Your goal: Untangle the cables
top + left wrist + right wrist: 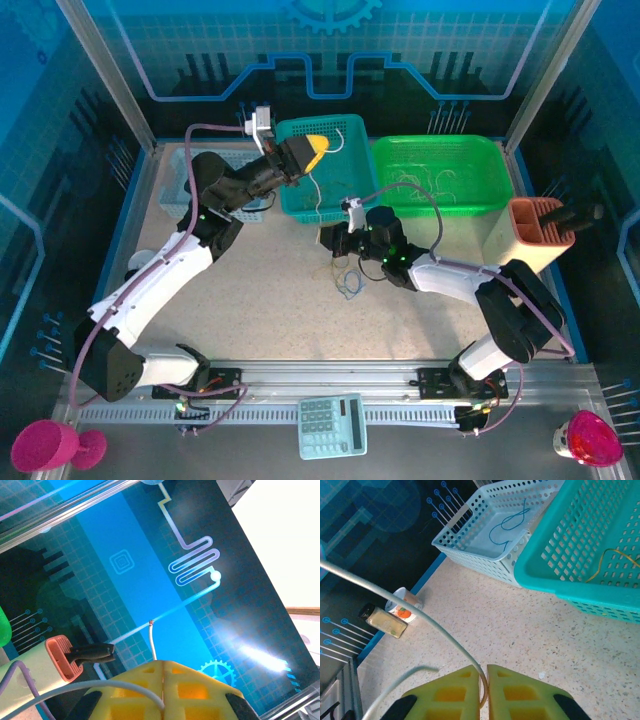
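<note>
Pinching white cable (152,641) in left claw (164,666); right claw (486,669) closing on same cable (420,612).

Work table: clearances and obstructions

Open: bare tabletop (290,320) front centre, between left arm (160,280) and right arm (460,280). Obstructed: back edge, lined by pale blue basket (180,185), teal basket (300,205) and green basket (440,207) side by side; right edge, orange-topped holder (535,230); left border, small bottle (382,621) beside a cup (406,605); centre, white cable (318,195) strung from left gripper (320,150) over the teal basket down to right gripper (330,240), which is closing on it; loose cables (348,283) on the table beside the right gripper.
</note>
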